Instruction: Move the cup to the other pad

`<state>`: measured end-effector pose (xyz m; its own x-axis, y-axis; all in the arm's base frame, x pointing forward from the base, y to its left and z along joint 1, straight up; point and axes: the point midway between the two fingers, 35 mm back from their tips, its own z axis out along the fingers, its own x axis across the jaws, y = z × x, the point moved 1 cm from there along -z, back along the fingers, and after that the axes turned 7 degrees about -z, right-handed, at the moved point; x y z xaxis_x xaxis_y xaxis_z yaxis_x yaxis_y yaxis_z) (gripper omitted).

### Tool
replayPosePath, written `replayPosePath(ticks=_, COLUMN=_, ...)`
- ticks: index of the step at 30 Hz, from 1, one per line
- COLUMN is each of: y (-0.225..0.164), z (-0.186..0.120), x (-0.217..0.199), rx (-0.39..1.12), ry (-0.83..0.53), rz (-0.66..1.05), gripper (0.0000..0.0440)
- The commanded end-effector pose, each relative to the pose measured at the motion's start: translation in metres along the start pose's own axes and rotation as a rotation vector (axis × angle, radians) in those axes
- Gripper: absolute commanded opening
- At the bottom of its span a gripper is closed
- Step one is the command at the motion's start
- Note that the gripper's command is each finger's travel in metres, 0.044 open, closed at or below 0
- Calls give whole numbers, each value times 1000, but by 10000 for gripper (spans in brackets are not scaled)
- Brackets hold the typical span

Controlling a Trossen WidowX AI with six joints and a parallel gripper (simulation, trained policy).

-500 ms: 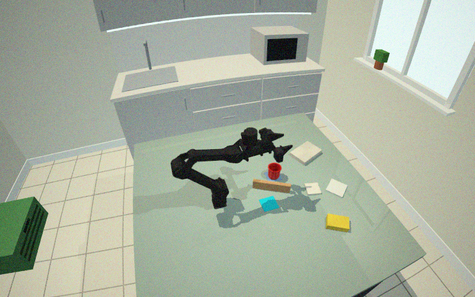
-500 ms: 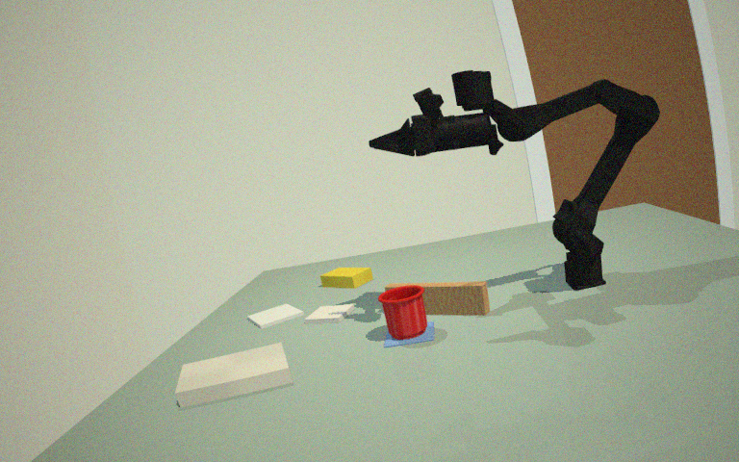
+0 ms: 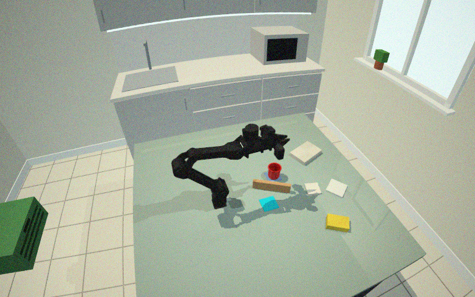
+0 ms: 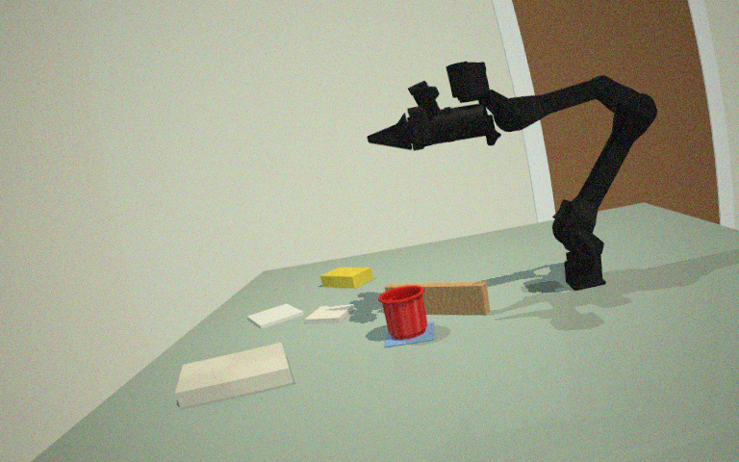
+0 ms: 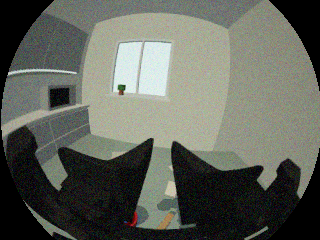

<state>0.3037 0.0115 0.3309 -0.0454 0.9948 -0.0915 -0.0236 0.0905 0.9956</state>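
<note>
Black claw (image 3: pixel 287 138) (image 4: pixel 370 138) (image 5: pixel 162 143) slightly open, air between fingertips.

Relative to the red cup (image 3: pixel 274 172) (image 4: pixel 404 315) (image 5: pixel 134 219), the claw (image 3: pixel 288 138) (image 4: pixel 369 138) (image 5: pixel 162 143) is positioned slightly higher than in the earlier views. Claw opening: reduced. The fingertips, previously spread wide above the cup's level, now stand much closer together, with a narrow gap between them.
</note>
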Motion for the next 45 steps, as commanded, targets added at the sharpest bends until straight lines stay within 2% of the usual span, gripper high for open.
replayPosePath(ticks=1, y=-1, z=5, x=1, rx=44, ry=2, rz=20, gripper=5)
replayPosePath(ticks=4, y=0, z=9, x=3, rx=68, ry=7, rz=40, gripper=40)
replayPosePath(ticks=9, y=4, z=14, x=6, rx=107, ry=18, rz=81, gripper=134)
replayPosePath(ticks=11, y=5, z=16, x=8, rx=124, ry=24, rz=97, gripper=147)
replayPosePath(ticks=33, y=8, z=38, x=28, rx=357, ry=58, rz=301, gripper=118)
replayPosePath(ticks=45, y=7, z=46, x=41, rx=506, ry=47, rz=434, gripper=123)
